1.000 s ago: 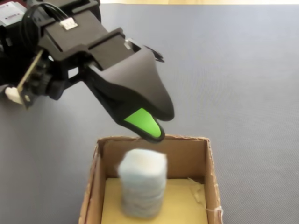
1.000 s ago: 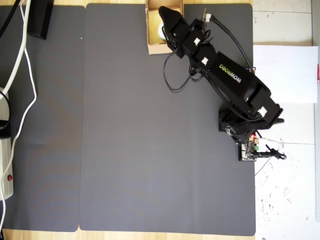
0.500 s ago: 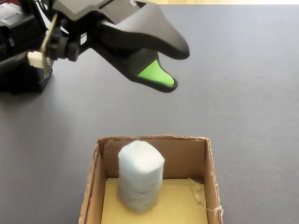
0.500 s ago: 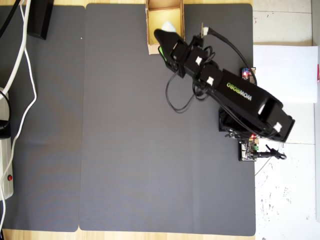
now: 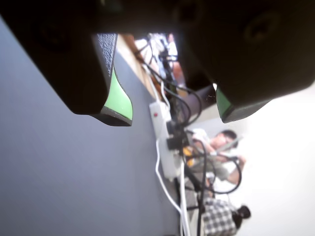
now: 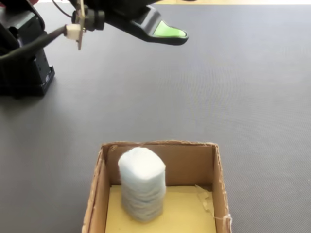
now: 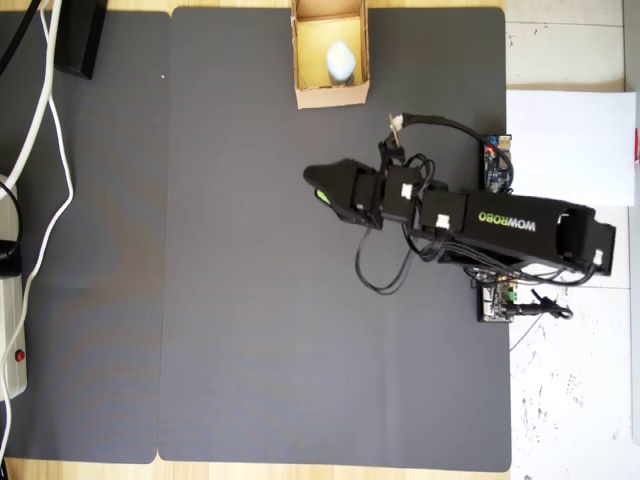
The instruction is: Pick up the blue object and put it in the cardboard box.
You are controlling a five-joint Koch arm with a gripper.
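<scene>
Blue object (image 6: 142, 184) upright inside cardboard box (image 6: 217, 179), lower centre of the fixed view. Gripper (image 5: 172, 105) empty, jaws parted, well apart from box at overhead mid-frame (image 7: 322, 194). Placement apparently done; nothing evidently left.

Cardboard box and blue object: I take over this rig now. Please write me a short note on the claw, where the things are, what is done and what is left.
Claw: open and empty, jaws clearly apart in the wrist view; in the overhead view it is over the grey mat, well clear of the box.
Blue object: stands upright inside the cardboard box, on its yellowish floor.
Cardboard box: at the top edge of the mat in the overhead view.
Done: pick and place, object released.
Left: nothing on the object; probably only park the arm.
</scene>
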